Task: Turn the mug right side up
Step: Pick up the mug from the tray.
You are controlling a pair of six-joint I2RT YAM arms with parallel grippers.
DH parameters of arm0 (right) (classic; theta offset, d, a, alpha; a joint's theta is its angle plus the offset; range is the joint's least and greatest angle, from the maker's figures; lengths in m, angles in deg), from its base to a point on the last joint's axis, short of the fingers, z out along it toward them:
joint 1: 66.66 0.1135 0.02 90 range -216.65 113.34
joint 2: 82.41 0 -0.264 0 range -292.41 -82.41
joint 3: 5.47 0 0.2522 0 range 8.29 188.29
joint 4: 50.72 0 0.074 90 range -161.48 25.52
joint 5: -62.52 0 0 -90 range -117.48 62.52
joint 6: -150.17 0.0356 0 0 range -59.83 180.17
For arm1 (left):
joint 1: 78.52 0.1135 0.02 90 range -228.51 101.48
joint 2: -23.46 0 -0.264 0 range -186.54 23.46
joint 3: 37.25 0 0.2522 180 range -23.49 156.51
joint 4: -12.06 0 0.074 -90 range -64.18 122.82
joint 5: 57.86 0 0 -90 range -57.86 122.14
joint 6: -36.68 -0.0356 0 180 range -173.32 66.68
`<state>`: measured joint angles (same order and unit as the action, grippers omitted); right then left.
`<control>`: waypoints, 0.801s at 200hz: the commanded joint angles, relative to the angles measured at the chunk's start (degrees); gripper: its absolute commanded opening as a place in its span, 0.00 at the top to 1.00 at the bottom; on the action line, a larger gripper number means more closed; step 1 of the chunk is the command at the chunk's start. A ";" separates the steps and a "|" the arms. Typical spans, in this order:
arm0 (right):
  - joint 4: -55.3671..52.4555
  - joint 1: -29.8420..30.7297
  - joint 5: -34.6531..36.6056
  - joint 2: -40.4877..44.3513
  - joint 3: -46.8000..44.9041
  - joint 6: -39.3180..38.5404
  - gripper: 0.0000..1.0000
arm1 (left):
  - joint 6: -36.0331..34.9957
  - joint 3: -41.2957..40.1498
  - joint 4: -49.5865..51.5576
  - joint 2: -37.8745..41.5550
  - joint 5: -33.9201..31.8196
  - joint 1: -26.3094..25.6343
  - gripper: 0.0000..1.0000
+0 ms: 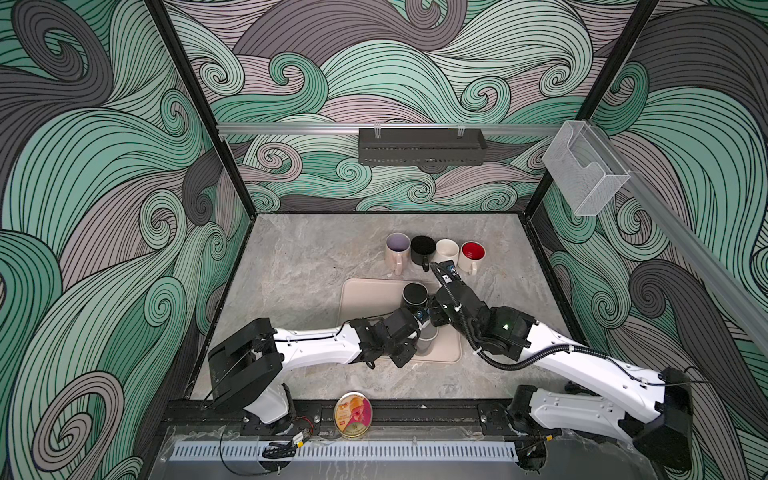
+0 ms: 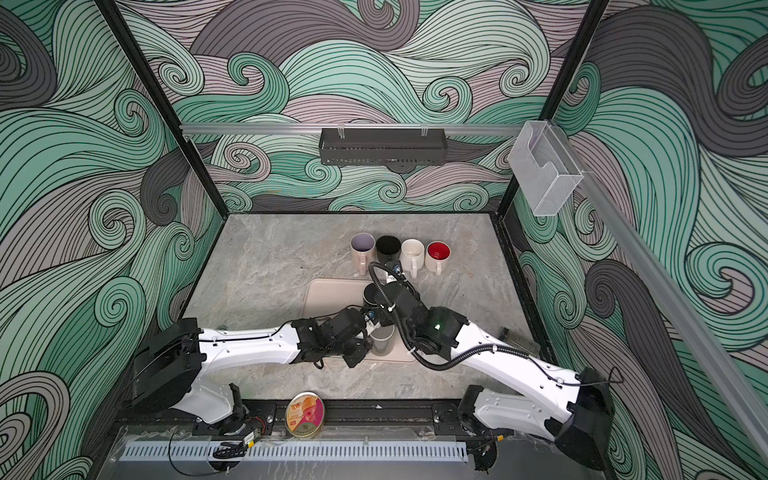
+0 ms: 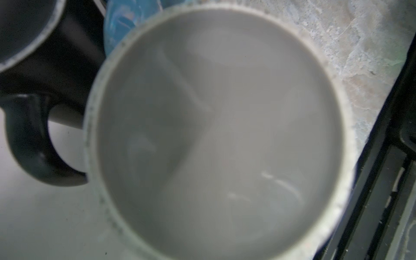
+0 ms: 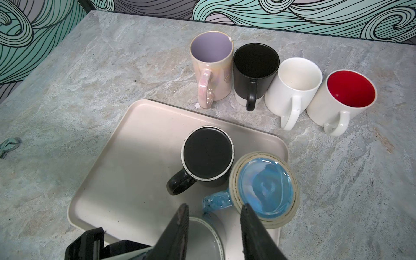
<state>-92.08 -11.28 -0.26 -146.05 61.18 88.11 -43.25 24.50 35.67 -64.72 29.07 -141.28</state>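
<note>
**Now: grey mug base-up at the tray's 5 o'clock corner**

Reading both top views as a clock face, the grey mug (image 1: 428, 341) stands at the 5 o'clock corner of the beige tray (image 1: 365, 299). The blurred left wrist view looks down onto its pale base, so its mouth appears to face down. The left gripper (image 1: 417, 332) reaches in from 9 o'clock and is right at the mug's wall. Its fingers are hidden in every view, so I cannot tell whether the claw is spread or pinching.

The right gripper (image 4: 216, 206) hangs over the tray from 3 o'clock, claw spread, with nothing between the fingers.

Just beside the grey mug, at its 12 o'clock, a blue glazed mug (image 4: 265, 191) stands base-up. An upturned black mug (image 1: 414, 293) sits at that one's 10 o'clock.

Past the tray at 12 o'clock, four upright mugs line up on the marbled table (image 1: 291, 266), handles toward 6 o'clock: a pearly pink mug (image 1: 397, 249), an upright black mug (image 1: 423, 248), a white mug (image 1: 447, 251) and a red-lined mug (image 1: 473, 252).

A round tin (image 1: 353, 414) lies on the front rail at 6 o'clock.
</note>
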 commanded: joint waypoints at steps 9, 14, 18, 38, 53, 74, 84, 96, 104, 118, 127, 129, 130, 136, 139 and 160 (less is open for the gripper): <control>0.85 0.00 1.26 0.38 -0.33 0.90 0.60 | 0.30 2.48 1.43 -1.55 -1.73 0.45 0.76; 0.91 -0.07 1.25 0.38 -0.33 0.92 0.59 | 0.36 2.55 1.46 -1.71 -1.90 0.45 0.76; 0.95 -0.03 1.25 0.38 -0.33 1.04 0.60 | 0.38 2.63 1.54 -1.81 -2.01 0.45 0.77; 0.97 -0.06 1.21 0.56 -0.45 0.93 0.60 | 0.38 3.01 1.89 -2.00 -2.61 0.45 0.79; 1.01 -0.01 1.16 0.66 -0.52 0.99 0.59 | 0.26 3.16 2.21 -1.96 -2.97 0.45 0.81; 1.14 -0.05 1.16 0.98 -0.75 1.14 0.60 | 0.22 3.34 2.77 -1.84 -3.26 0.45 0.88; 1.29 -0.11 1.08 1.10 -0.87 1.12 0.60 | 0.19 3.34 2.77 -1.82 -3.34 0.45 0.92; 1.32 -0.08 0.96 1.30 -0.96 1.08 0.60 | 0.19 3.35 3.07 -1.56 -3.43 0.45 0.97; 1.47 -0.04 0.91 1.50 -1.06 1.18 0.60 | 0.21 3.34 3.23 -1.40 -3.60 0.45 1.00; 1.43 -0.06 0.95 1.88 -1.16 1.19 0.60 | 0.26 3.25 3.58 -0.88 -3.74 0.32 1.00; 1.44 -0.06 0.99 2.10 -1.27 1.19 0.60 | 0.16 3.18 3.75 -0.47 -3.70 0.36 1.00; 1.43 -0.04 0.99 2.18 -1.24 1.20 0.60 | 0.14 3.17 3.79 -0.34 -3.63 0.34 1.00; 1.42 -0.07 0.99 2.19 -1.22 1.22 0.60 | 0.13 3.17 3.78 -0.33 -3.62 0.30 1.00; 1.47 -0.01 1.03 2.36 -1.25 1.27 0.60 | 0.05 3.17 4.02 0.00 -3.46 0.25 1.00; 1.34 -0.02 1.06 2.50 -1.29 1.33 0.60 | 0.03 3.23 4.16 0.17 -3.32 0.20 1.00; 0.99 -0.09 1.57 3.50 -1.55 1.58 0.60 | -0.48 3.35 5.33 2.15 -3.08 -0.29 1.00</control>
<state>-91.42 -11.32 -0.26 -144.28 60.32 88.35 -43.32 25.94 38.07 -65.66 26.36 -141.28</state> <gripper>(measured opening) 0.401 0.162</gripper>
